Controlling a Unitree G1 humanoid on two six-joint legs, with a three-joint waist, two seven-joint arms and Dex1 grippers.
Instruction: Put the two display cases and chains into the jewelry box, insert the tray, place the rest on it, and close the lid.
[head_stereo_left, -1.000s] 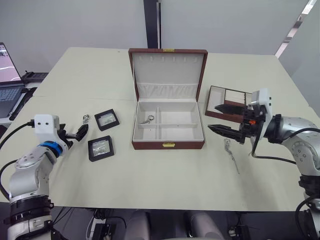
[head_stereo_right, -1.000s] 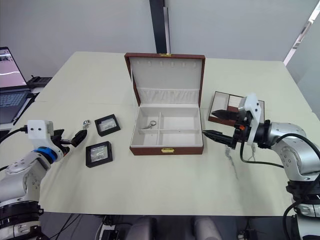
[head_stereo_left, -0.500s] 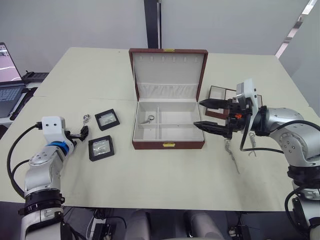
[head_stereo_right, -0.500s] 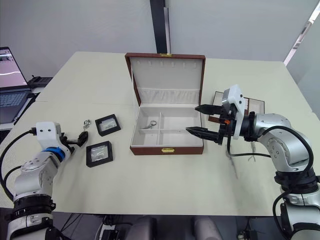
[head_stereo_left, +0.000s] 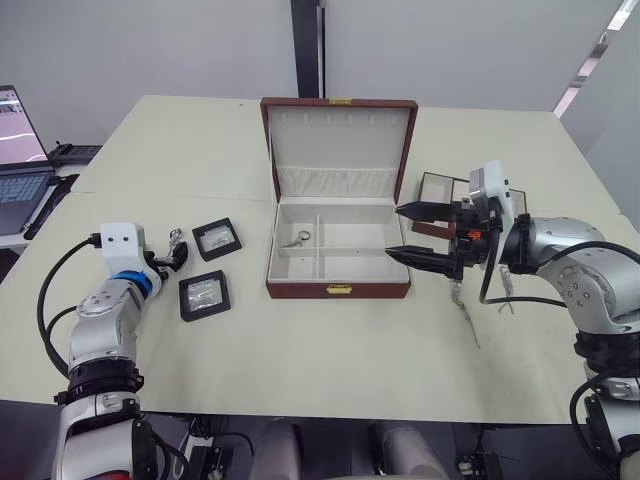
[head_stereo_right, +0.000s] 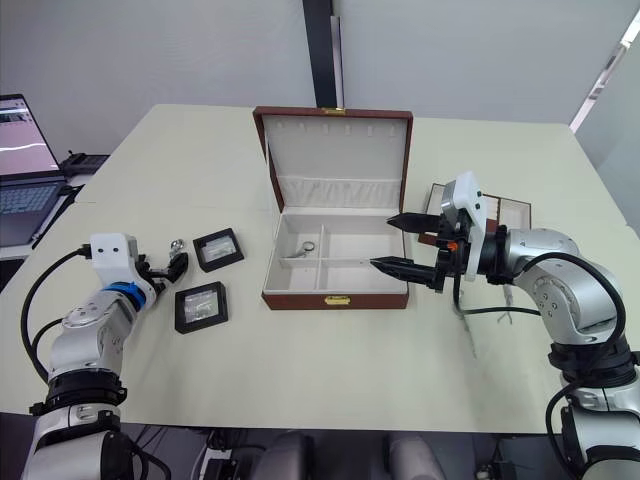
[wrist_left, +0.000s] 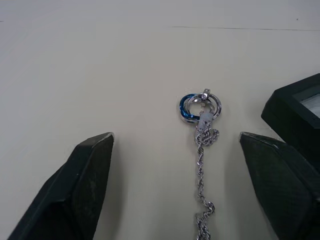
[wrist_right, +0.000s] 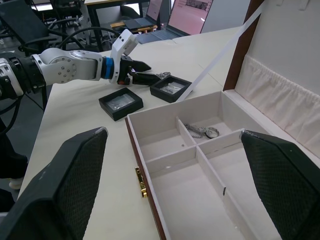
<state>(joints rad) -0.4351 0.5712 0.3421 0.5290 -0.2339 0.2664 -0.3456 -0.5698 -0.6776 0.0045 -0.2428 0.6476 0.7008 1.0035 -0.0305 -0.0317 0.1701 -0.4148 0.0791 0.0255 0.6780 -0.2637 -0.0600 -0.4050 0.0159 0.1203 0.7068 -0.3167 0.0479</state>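
The jewelry box (head_stereo_left: 338, 288) stands open at the table's centre, lid upright, with one chain (head_stereo_left: 298, 238) in its back left compartment. Two black display cases (head_stereo_left: 215, 239) (head_stereo_left: 204, 296) lie to its left. A second chain (wrist_left: 201, 150) with a ring pendant lies beside the far case, and my left gripper (head_stereo_left: 172, 258) is open with a finger on each side of it, low over the table. My right gripper (head_stereo_left: 412, 235) is open over the box's right edge. The tray (head_stereo_left: 440, 186) sits behind it. A third chain (head_stereo_left: 466, 318) lies on the table right of the box.
A laptop (head_stereo_left: 15, 150) and cables sit off the table's left edge. The right arm's cable (head_stereo_left: 500, 295) hangs close to the third chain. Bare tabletop runs along the front edge and behind the box.
My left gripper has moved forward and now straddles the chain by the far display case. My right gripper swung left to the box's right edge a second ago and has hardly moved since.
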